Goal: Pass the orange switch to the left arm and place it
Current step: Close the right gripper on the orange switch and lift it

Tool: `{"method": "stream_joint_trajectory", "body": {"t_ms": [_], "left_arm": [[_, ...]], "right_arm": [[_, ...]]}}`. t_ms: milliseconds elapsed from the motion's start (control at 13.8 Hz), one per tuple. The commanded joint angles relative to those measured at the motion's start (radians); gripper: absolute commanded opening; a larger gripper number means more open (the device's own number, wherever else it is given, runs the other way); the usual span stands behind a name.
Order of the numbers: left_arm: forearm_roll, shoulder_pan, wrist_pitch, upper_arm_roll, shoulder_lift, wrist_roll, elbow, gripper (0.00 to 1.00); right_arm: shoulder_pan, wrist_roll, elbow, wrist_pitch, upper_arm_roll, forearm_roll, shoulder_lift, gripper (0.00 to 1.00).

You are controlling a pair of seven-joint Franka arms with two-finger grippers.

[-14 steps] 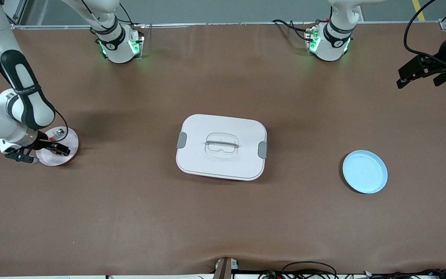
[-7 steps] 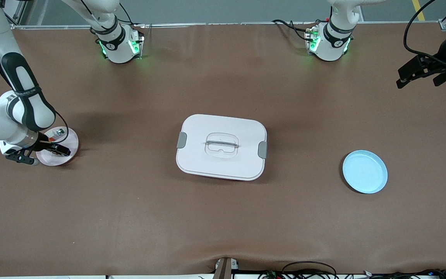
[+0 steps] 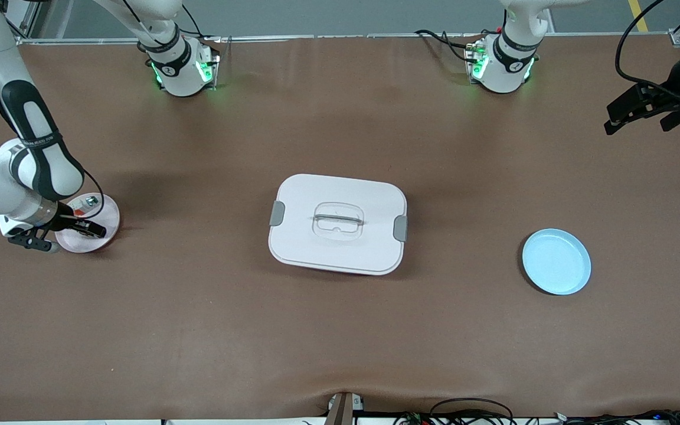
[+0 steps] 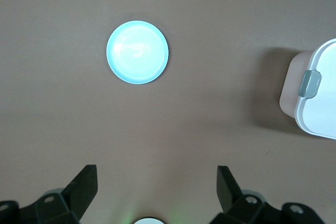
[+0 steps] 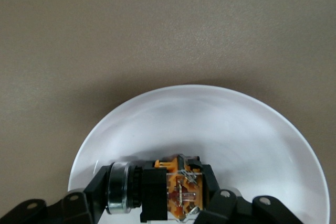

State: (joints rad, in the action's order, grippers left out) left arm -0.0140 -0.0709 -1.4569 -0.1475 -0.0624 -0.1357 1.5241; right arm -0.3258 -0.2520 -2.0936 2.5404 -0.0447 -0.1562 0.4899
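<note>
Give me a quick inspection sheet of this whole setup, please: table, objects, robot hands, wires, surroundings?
Surface: brown table, bare between items.
Job's things: orange switch between the right gripper's fingers over the pink plate; box mid-table, lid latched.
Clutter: small white-and-silver part on the pink plate; blue plate toward the left arm's end.
Grippers: right gripper shut on the switch; left gripper open, waiting aloft.
Cables: bundle at the table edge nearest the camera.
Surroundings: grey floor past the bases.
</note>
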Motion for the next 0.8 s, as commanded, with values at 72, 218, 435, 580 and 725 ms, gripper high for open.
{"method": "stream_joint_trajectory", "body": {"t_ms": [72, 218, 435, 580, 725], "left_arm": [[0.023, -0.001, 0.012, -0.006, 0.001, 0.007, -0.015, 1.0], [0.023, -0.001, 0.012, -0.006, 0.001, 0.007, -0.015, 1.0], [0.023, -0.001, 0.012, -0.006, 0.001, 0.007, -0.015, 1.0], [0.023, -0.001, 0.012, -0.006, 0.001, 0.007, -0.015, 1.0], [0.022, -0.001, 0.012, -0.007, -0.004, 0.007, -0.015, 1.0]], "right_arm": [[-0.009, -0.003, 0.12, -0.246, 0.005, -0.023, -0.013, 0.0], [-0.009, 0.028, 0.191, -0.378, 0.003, -0.023, -0.019, 0.0], [0.004, 0.147, 0.282, -0.543, 0.008, -0.022, -0.028, 0.0], [0.031, 0.215, 0.331, -0.639, 0.008, -0.023, -0.043, 0.0], [0.063, 0.302, 0.362, -0.712, 0.008, -0.023, -0.065, 0.0]]}}
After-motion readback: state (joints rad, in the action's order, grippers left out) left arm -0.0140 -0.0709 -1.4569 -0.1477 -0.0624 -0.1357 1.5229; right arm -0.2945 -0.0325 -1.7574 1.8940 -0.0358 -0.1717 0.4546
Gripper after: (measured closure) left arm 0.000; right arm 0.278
